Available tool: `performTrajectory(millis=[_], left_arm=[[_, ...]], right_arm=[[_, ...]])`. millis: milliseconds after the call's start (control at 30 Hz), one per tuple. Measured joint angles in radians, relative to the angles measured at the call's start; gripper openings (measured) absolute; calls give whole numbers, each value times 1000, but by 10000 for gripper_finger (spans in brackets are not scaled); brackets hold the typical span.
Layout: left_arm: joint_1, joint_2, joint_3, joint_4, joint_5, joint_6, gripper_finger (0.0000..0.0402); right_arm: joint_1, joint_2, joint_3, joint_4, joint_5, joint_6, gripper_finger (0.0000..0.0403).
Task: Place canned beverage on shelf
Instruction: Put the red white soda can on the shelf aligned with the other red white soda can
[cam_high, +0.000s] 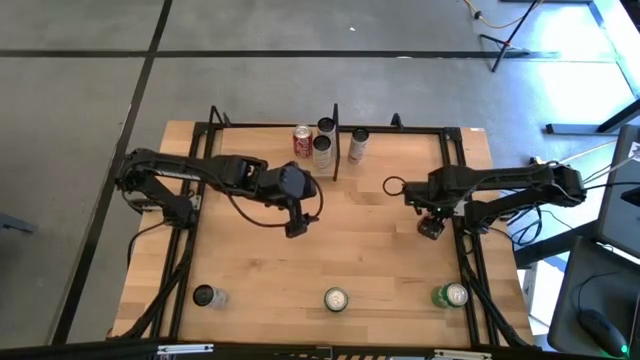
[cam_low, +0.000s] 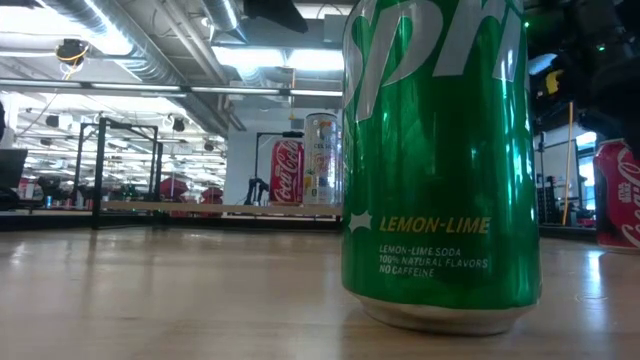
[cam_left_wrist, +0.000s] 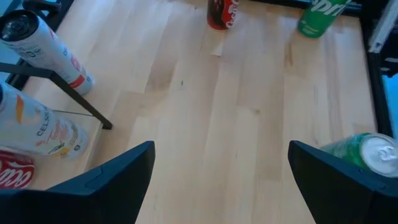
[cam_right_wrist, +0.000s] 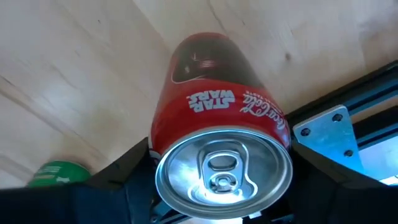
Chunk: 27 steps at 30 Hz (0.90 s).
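My right gripper is at the table's right side, shut on a red Coca-Cola can; the can also shows in the low view. My left gripper hangs open and empty over the table's middle, its fingers wide apart in the left wrist view. The shelf runs along the far edge, with a black divider post. A red can and two pale cans stand on it left of the post, and one pale can stands right of it. My right gripper pinches the red can's upper wall just below the top rim between its two fingers, one on each side. The fingers come from above, pointing down. The can is upright, top up; I cannot tell whether its base is on the table.
Three cans stand near the table's front edge: a pale one with a dark top at the left, a green Sprite can in the middle, filling the low view, and a green one at the right. Black frame rods run along the table's sides.
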Motion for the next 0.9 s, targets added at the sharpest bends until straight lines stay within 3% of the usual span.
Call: performTrajectory(millis=[267, 433, 600, 767, 900], left_arm=[[8, -81, 0, -145, 10, 55, 355], [47, -158, -28, -179, 101, 152, 355], [84, -313, -203, -153, 116, 170, 355], [112, -456, -382, -56, 106, 157, 355], [120, -514, -454, -11, 105, 155, 355]], right_arm=[[0, 3, 136, 85, -19, -22, 254], [1, 60, 257, 234, -14, -63, 254], [0, 237, 437, 305, 54, -144, 254], [0, 467, 662, 261, 65, -233, 254], [0, 630, 823, 152, 61, -268, 254]])
